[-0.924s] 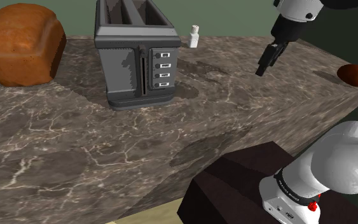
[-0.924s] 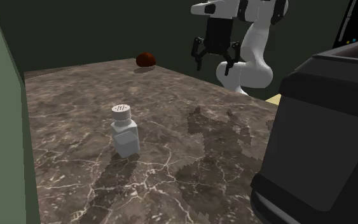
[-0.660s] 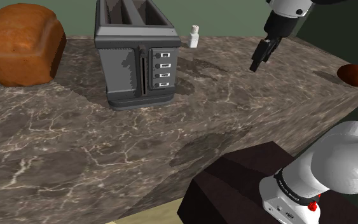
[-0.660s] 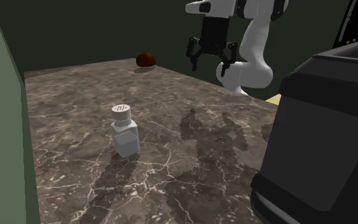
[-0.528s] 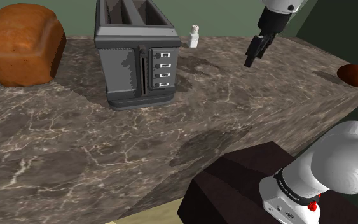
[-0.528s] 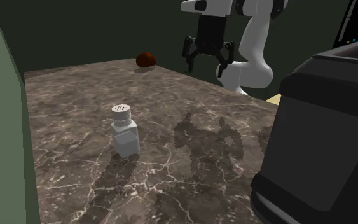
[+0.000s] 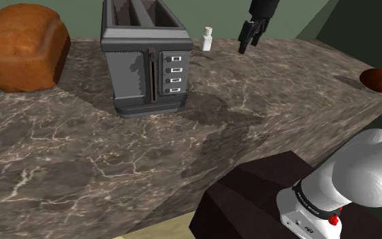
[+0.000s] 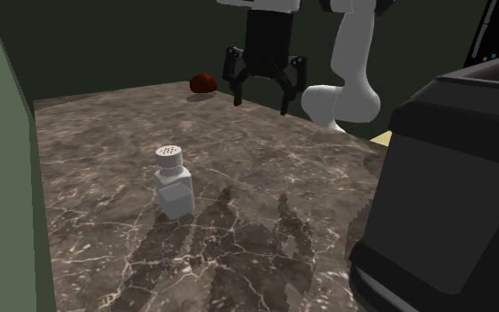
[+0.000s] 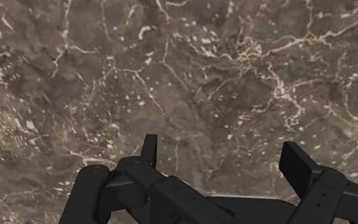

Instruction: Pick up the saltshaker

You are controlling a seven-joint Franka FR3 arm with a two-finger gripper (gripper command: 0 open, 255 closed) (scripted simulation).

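White saltshaker (image 7: 209,39) stands upright near the far edge of the brown marbled counter (image 7: 81,156), right of the toaster (image 7: 145,58). Jaws hang wide open and empty above the counter, apart from the saltshaker. Judged stage: approach; grasp and lift not yet done.

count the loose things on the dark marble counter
4: a brown bread loaf at the shoulder view's left, a grey two-slot toaster beside it, a small white saltshaker at the far edge, a small reddish-brown round lump at the right. Others may hide behind the toaster.
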